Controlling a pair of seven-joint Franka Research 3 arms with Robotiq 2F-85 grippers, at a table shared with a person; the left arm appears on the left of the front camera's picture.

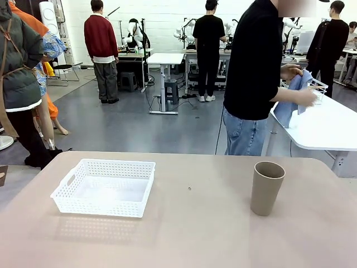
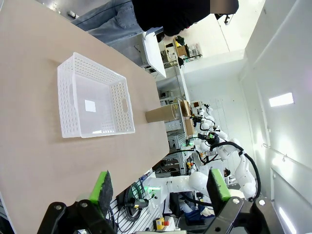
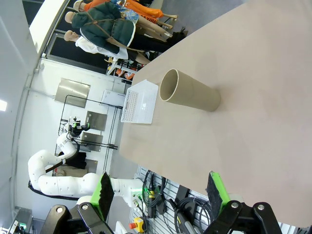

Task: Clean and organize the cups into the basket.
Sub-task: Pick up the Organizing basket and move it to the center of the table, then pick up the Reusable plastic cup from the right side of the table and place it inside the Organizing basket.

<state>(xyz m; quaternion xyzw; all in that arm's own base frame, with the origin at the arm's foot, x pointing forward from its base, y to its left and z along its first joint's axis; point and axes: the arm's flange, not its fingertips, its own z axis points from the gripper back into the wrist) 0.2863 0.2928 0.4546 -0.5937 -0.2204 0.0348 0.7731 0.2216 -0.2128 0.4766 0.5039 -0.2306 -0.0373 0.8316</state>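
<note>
Both arms hover at the near edge of the table (image 1: 195,229). The left gripper (image 2: 160,186) has its jaws spread wide with nothing between the green pads, and the right gripper (image 3: 161,189) is equally wide and empty. One tan cup (image 1: 266,188) stands upright, mouth up, on the right side of the table, well apart from the basket (image 1: 67,192), which sits left of centre and holds nothing. The cup appears set alone on open table so that a side grasp meets no obstruction, and it lies on the right arm's side. The basket's open top leaves room for cups to be lowered in. At the far right a person is turned towards a white side table (image 1: 329,125), with both hands working a blue cloth (image 1: 291,99) over some item I cannot make out; this is probably the wiping step. I judge the task to be at an early stage.
</note>
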